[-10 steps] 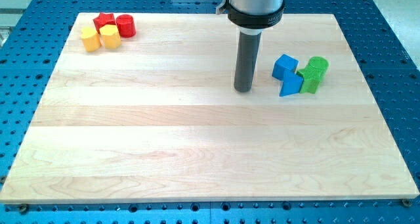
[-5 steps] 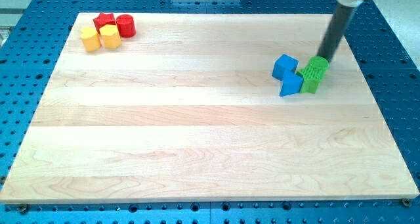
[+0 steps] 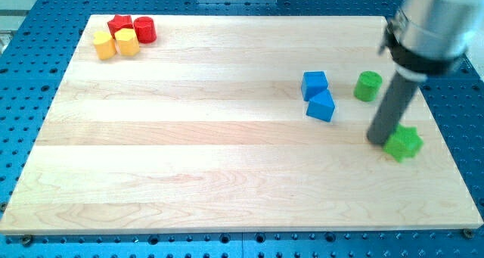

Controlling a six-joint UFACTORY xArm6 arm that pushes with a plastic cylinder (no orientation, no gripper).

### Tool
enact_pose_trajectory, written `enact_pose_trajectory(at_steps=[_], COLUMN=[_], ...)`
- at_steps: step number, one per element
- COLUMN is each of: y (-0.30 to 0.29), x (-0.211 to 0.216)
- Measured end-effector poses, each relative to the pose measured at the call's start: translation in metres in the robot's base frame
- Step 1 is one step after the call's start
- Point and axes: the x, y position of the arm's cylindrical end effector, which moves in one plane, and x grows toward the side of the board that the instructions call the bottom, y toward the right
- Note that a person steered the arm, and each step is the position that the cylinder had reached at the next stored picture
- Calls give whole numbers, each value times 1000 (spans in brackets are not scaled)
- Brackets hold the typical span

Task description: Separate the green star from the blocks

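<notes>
The green star (image 3: 403,144) lies near the board's right edge, below the other blocks. My tip (image 3: 377,140) rests on the board touching the star's left side. The green cylinder (image 3: 368,85) stands up and left of the star, apart from it. Two blue blocks sit further left: a blue cube (image 3: 314,84) and a blue wedge-like block (image 3: 321,107) touching just below it.
At the view's top left is a cluster: a red star (image 3: 119,24), a red cylinder (image 3: 144,29), and two yellow blocks (image 3: 104,44) (image 3: 127,41). The wooden board (image 3: 227,175) lies on a blue perforated table. The board's right edge is close to the green star.
My tip swept from the middle to the right, then down. The green star moved down-right out of the cluster. The green cylinder and blue blocks shifted slightly and spread apart.
</notes>
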Motion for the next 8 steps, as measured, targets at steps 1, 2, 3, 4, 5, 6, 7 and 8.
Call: enact_pose_trajectory(at_steps=[1, 2, 3, 4, 5, 6, 7, 8], y=[3, 41, 31, 24, 85, 113, 83, 14], x=[-35, -32, 17, 18, -15, -84, -134, -138])
